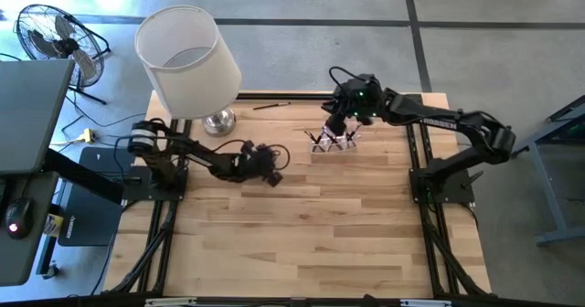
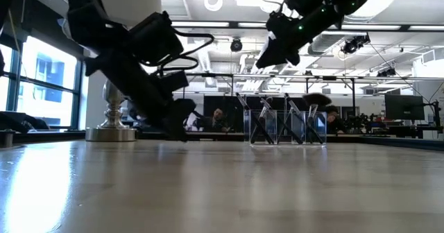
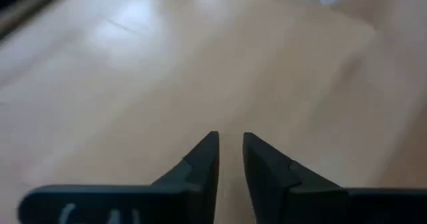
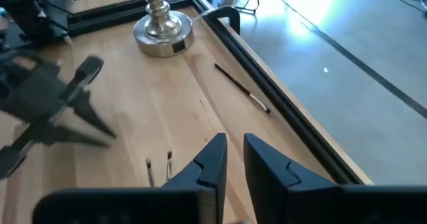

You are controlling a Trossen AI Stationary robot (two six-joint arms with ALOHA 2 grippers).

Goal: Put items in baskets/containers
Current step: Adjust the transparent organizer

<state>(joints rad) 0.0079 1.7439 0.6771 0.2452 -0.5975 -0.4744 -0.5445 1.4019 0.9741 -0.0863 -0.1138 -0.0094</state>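
Makeup brushes (image 1: 331, 141) mostly stand in the clear holder (image 2: 288, 127) at the tabletop's (image 1: 302, 225) far middle, while one stray brush (image 1: 271, 105) lies near the far edge by the lamp base (image 1: 219, 121). The left end effector (image 1: 271, 175), fingers narrowly parted and empty, hangs low mid-tabletop. The right end effector (image 1: 336, 122), likewise nearly closed on nothing, hovers over the holder and could tip it or knock brushes out.

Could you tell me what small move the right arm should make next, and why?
Probably keep the right end effector about where it is, and leave to the left arm the slim dark makeup brush lying alone near the table's far edge. It holds nothing visible, its fingers narrowly apart, above the small clear plastic holder already holding brushes. That stray brush appears to be the only one left out.
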